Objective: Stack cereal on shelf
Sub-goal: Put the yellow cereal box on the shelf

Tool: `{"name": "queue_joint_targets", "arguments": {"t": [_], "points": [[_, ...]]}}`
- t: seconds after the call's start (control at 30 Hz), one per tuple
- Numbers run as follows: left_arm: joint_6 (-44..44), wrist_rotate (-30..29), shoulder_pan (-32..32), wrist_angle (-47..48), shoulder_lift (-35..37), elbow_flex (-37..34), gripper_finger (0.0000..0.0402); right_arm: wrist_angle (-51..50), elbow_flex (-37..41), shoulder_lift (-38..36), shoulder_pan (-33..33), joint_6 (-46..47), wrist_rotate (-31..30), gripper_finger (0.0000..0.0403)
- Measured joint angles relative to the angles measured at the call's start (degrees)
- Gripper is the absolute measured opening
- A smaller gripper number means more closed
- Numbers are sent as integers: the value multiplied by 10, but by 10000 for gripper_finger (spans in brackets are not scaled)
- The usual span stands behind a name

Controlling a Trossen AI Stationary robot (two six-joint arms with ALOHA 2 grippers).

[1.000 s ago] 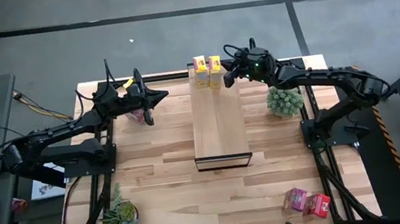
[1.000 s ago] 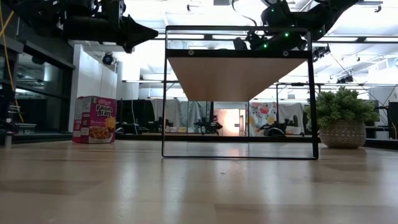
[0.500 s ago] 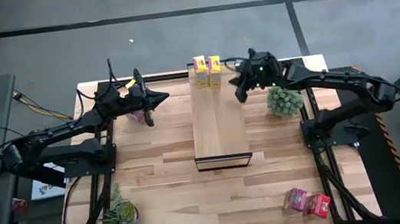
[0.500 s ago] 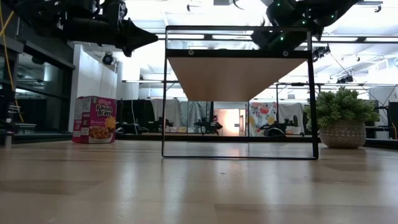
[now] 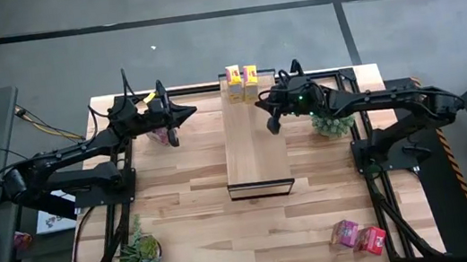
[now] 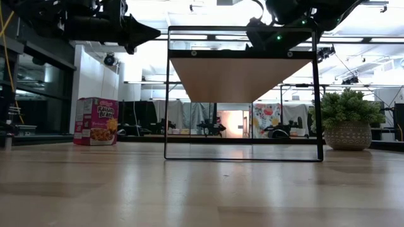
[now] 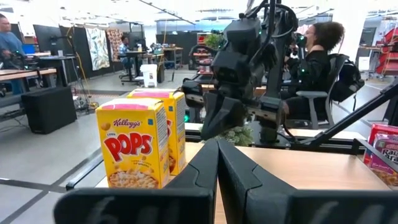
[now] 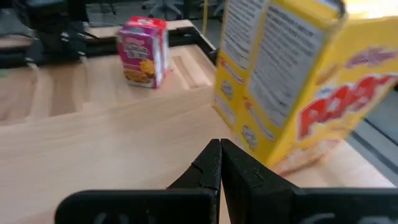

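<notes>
My right end effector (image 5: 271, 126): fingers pressed together, holding nothing, hovering over the right edge of the shelf (image 5: 255, 151), just short of the two yellow cereal boxes (image 5: 243, 84). Those two stand upright side by side at the shelf's far end; right wrist view has the nearer one (image 8: 292, 81) close ahead.

My left end effector (image 5: 174, 131): also closed and empty, hanging above the bench (image 5: 190, 209) left of the shelf, over a pink cereal box (image 5: 158, 134). That box stands upright on the bench (image 6: 96, 121).

Farther out: one pink box (image 5: 345, 233) and one red box (image 5: 372, 240) lie together at the bench's near right corner. Round potted plant (image 5: 333, 118) right of the shelf, under my right arm. Second plant (image 5: 140, 252) at near left corner.

Beyond the bench, left wrist view: a seated person (image 7: 320, 59).
</notes>
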State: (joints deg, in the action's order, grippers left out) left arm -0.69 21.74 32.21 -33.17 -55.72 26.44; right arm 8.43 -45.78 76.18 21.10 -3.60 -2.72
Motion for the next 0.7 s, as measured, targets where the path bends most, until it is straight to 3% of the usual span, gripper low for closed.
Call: {"name": "queue_joint_targets", "arguments": {"t": [0.7], "points": [[0, -5, 0, -6, 0, 0, 0, 29, 0, 0, 3, -10, -33, 0]]}}
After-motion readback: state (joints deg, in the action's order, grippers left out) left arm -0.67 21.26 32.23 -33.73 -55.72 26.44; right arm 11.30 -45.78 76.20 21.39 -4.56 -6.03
